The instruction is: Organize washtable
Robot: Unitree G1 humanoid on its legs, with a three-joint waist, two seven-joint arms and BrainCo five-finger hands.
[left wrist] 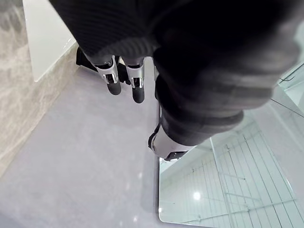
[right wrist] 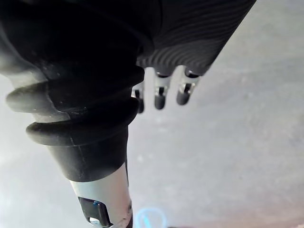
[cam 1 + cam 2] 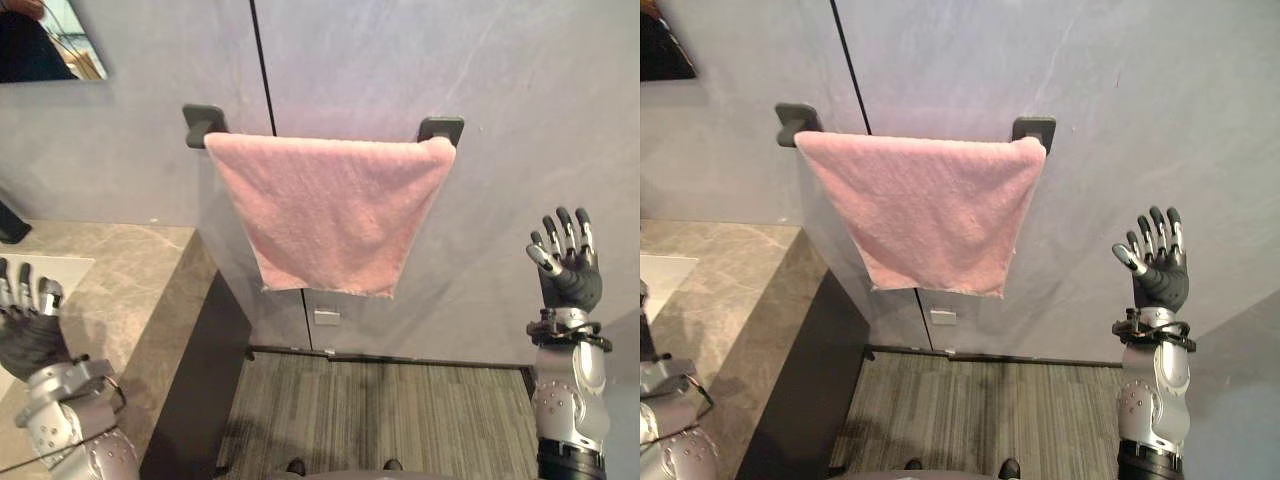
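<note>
The towel (image 3: 330,215) is hung lengthwise along the rail (image 3: 441,128), left of the nearer right hand (image 3: 570,275), fingers spread; the left hand (image 3: 28,335) is held open.

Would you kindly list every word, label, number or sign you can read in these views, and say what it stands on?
No text can be read in any view.
The small white plate below the pink towel is too small to show any print.
The towel and the stone counter bear none.
</note>
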